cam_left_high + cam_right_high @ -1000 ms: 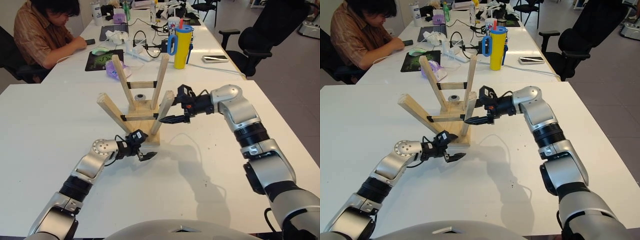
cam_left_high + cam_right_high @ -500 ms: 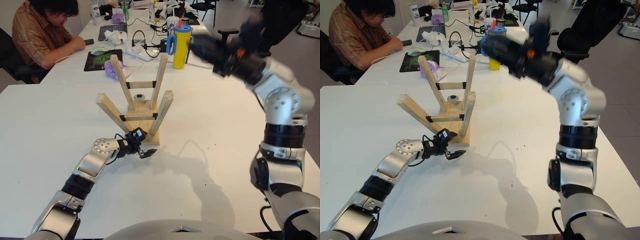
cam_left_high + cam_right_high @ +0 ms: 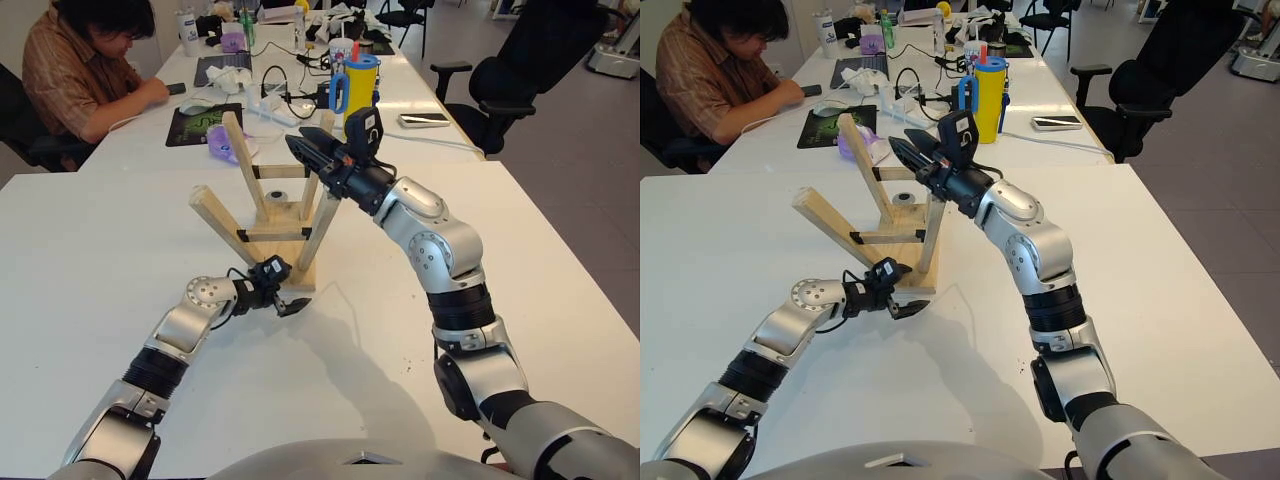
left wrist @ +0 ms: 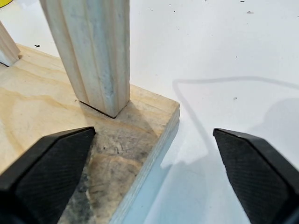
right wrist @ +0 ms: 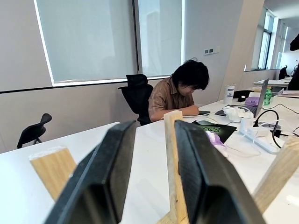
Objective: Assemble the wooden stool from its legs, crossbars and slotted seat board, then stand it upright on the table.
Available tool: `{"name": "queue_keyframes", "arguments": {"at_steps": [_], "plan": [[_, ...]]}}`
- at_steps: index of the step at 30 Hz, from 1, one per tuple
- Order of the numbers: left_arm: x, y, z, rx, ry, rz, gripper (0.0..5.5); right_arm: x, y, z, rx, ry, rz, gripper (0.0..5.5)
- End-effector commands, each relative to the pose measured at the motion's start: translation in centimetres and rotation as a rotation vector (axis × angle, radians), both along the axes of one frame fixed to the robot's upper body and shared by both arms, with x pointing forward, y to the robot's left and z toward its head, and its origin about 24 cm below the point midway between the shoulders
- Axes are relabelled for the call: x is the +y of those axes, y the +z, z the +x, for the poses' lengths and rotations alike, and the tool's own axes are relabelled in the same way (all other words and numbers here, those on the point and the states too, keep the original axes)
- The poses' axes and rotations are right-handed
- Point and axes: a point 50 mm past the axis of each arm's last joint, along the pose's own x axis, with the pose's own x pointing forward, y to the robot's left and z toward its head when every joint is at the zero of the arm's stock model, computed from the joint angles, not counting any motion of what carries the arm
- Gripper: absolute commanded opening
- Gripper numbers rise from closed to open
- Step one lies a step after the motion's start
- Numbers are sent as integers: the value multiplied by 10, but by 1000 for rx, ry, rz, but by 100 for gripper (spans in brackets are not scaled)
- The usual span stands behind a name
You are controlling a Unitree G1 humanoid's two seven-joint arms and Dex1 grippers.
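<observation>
While the stool stands legs-up, seat board flat on the table | left gripper jaws spread, straddling the board's corner | right gripper jaws parted, empty, by the leg tops | advice: clamp one leg, brace board edge, tip slowly.

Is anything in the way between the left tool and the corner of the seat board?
Nothing visible. The left tool is open right at a corner of the seat board, one finger over the board and the other over the bare table. The nearest leg stands just behind that corner.
</observation>
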Motion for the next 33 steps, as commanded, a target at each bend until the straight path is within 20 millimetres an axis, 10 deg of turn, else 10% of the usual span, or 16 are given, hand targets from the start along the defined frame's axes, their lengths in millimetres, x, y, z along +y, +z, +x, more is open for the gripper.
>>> {"name": "queue_keyframes", "arguments": {"at_steps": [1,6,9,16,20,28,33], "plan": [[5,-2,-17,-46,108,-97,468,-32,-32,12,89,-150,-106,152],[30,45,-53,-117,110,-165,468,-59,32,5,-152,-258,76,152],[57,55,-74,0,104,-161,468,-81,37,-11,-176,-361,137,152],[124,37,-107,9,530,-400,468,-130,-52,-43,191,-817,106,63],[131,71,-59,-400,865,-355,468,-100,-58,-53,177,-764,32,7],[85,92,-22,-562,1104,-291,468,-78,-47,-43,138,-736,23,3],[43,97,-18,-590,941,-224,468,21,-44,-53,128,-239,-99,3]]}}
